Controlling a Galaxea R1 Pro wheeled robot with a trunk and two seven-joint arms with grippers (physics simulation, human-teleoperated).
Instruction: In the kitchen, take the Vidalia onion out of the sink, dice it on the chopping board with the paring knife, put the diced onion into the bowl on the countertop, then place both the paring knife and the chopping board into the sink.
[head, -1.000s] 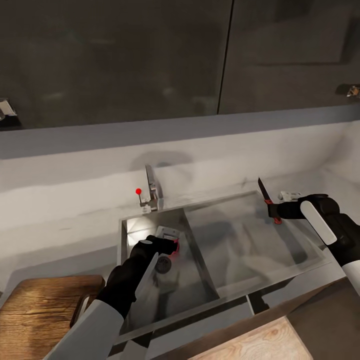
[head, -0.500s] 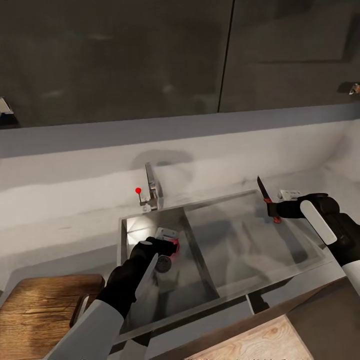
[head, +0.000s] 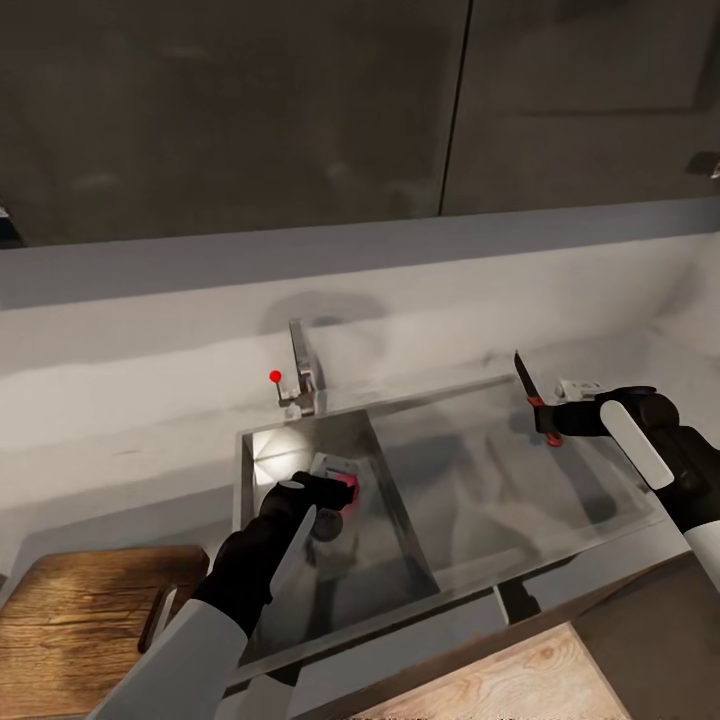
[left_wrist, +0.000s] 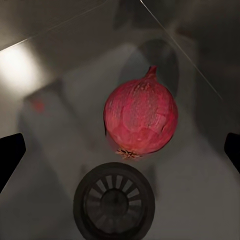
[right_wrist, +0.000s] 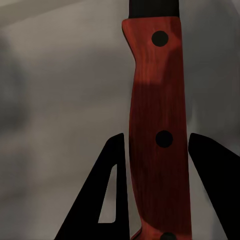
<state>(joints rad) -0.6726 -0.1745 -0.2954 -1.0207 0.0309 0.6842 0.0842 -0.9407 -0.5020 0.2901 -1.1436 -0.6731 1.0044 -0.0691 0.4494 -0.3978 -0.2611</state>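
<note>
Reaching down into the sink, the left gripper hangs low over the basin floor with its fingers spread wide. From the left wrist camera the two dark fingertips sit far apart at the edges, and between them lies the onion, red-skinned, resting on the steel just beside the round drain. Nothing touches the onion; it sits clear of both fingers.

Over on the other side, the right gripper is clamped on the paring knife, blade pointing up and away over the far right end of the sink area. The right wrist camera shows the reddish riveted handle pinched between the two dark fingers.

Down at the near left, the chopping board lies flat on the countertop, its handle slot toward the sink. Behind the basin stands the faucet with its red knob.
</note>
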